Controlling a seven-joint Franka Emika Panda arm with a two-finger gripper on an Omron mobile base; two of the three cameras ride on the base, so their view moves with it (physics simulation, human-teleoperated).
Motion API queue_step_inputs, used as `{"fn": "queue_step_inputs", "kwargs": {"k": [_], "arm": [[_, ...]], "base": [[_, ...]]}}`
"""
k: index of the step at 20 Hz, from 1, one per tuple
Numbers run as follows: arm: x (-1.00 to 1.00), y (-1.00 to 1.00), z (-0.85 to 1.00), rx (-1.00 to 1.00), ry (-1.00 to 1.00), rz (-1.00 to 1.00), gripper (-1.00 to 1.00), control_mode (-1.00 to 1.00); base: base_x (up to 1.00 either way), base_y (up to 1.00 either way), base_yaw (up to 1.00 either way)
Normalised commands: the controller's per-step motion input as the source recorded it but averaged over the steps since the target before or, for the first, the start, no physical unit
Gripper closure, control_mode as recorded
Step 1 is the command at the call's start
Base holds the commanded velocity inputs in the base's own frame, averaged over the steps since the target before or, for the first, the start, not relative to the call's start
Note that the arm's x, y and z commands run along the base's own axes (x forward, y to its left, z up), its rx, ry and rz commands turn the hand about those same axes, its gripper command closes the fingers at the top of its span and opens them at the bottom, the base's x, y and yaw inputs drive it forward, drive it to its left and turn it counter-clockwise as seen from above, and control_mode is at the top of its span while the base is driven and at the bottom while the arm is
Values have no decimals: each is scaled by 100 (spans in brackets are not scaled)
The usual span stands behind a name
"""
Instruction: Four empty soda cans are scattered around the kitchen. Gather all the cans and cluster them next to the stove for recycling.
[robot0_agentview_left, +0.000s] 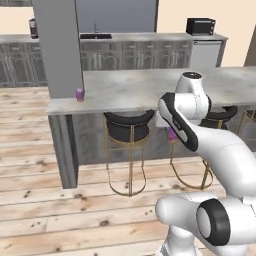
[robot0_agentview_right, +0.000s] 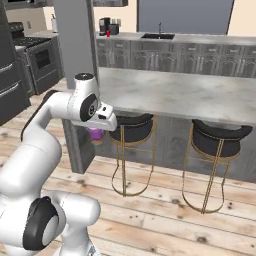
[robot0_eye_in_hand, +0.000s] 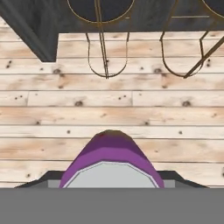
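A purple soda can with a silvery top (robot0_eye_in_hand: 113, 162) is held between the two dark finger tips of the white arm's gripper (robot0_eye_in_hand: 113, 177), whose jaws are parted only as far as the can's width and closed against its sides. In the hand view the can is seen from above, over a light plank floor (robot0_eye_in_hand: 131, 109). From the right base view the held can (robot0_agentview_right: 95, 134) is seen hanging under the hand, in front of the long pale marble island counter (robot0_agentview_right: 190, 92) and below its edge; from the left base view a patch of its purple (robot0_agentview_left: 172, 134) is glimpsed behind the arm.

A second purple soda can (robot0_agentview_left: 80, 94) is seen standing upright on the island counter (robot0_agentview_left: 145, 87), near its left end and just beside the grey pillar (robot0_agentview_left: 60, 47) that rises there. Two black-cushioned stools with gold wire frames (robot0_agentview_right: 131, 150) are tucked under the island counter's front edge. The black stove (robot0_agentview_right: 37, 55) is seen well beyond the island counter's left end, along the left-hand wall.
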Motion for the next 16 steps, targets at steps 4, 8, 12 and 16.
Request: {"fn": "queue_step_inputs", "kwargs": {"k": [4, 8, 12, 16], "arm": [[0, 0, 0, 0, 0, 0, 100, 100], [0, 0, 0, 0, 0, 0, 100, 100], [0, 0, 0, 0, 0, 0, 100, 100], [0, 0, 0, 0, 0, 0, 100, 100]], "base": [[-43, 94, 7], [-6, 100, 5], [0, 100, 4], [9, 100, 4]]}}
